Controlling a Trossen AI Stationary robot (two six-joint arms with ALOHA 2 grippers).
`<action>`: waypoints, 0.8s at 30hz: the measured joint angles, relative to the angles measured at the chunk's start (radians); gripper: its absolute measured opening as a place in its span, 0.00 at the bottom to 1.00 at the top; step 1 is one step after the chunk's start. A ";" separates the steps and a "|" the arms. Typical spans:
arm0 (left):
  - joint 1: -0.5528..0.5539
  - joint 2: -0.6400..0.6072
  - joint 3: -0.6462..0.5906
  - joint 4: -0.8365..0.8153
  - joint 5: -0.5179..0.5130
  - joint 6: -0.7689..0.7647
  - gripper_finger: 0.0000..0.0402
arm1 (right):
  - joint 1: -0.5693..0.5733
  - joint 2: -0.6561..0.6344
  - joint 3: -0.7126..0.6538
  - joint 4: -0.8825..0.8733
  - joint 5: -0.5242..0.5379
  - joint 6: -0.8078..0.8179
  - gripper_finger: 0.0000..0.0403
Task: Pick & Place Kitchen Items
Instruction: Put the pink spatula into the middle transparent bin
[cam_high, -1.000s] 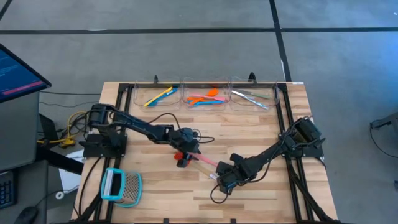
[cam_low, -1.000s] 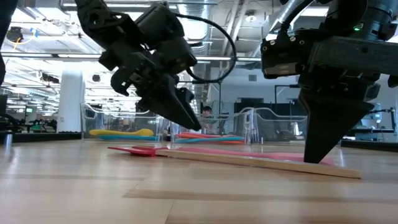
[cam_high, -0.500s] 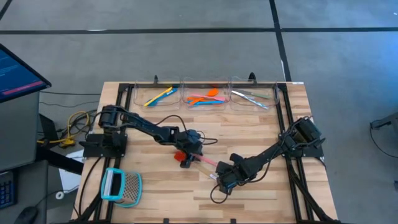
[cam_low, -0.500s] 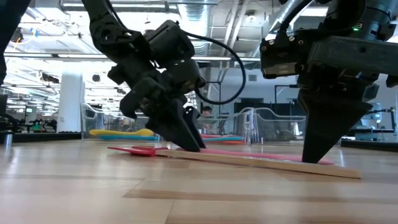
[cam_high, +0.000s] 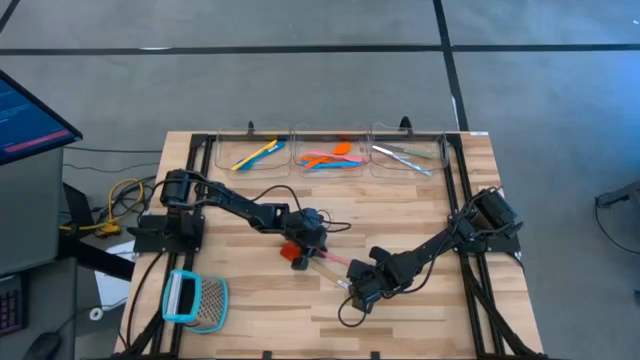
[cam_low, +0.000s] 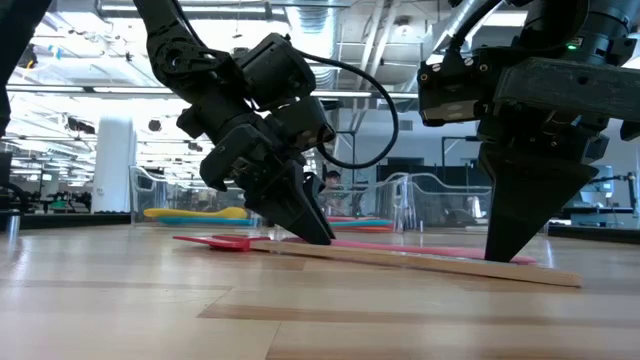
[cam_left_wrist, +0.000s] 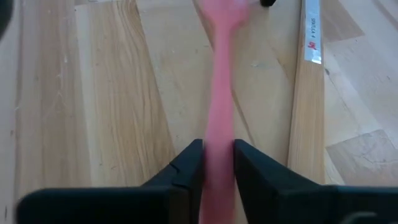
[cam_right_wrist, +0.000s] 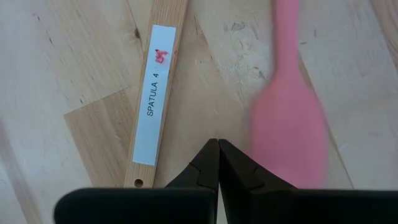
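left gripper: down near the table's middle (cam_high: 303, 240), fingers (cam_left_wrist: 186, 171) sitting on either side of the pink spatula's handle (cam_left_wrist: 217, 118), closed in snug on it as far as the left wrist view goes
pink spatula: flat on the wood table (cam_high: 440, 190), running right and toward the near side from the left gripper toward the right one, blade end by the right gripper (cam_right_wrist: 289, 134)
red-headed spatula: red head (cam_high: 292, 254) just near-left of the left gripper, its wooden handle (cam_right_wrist: 155, 99) lying beside the pink one
right gripper: tips pressed together, holding nothing, planted on the table (cam_high: 352, 285) between the wooden handle and the pink blade
bins: three clear trays (cam_high: 330, 158) at the far edge with yellow, blue, orange, pink and silvery utensils, well apart from both grippers
mesh tool: teal-framed (cam_high: 193, 298), near-left corner
wrist-only detail: the wooden handle's label reads "SPATULA 4", only legible from the right wrist
low view: both spatulas lie flat (cam_low: 400, 255), left fingertips down at them
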 joint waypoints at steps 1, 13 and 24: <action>0.000 0.000 0.000 0.000 0.002 -0.002 0.15 | 0.000 0.000 0.000 0.000 0.000 0.000 0.00; 0.000 -0.001 -0.003 0.000 0.013 -0.037 0.02 | 0.000 -0.008 0.000 0.000 0.005 -0.002 0.00; -0.011 -0.090 -0.010 -0.022 0.019 -0.013 0.00 | -0.001 -0.072 -0.003 -0.019 0.044 -0.018 0.00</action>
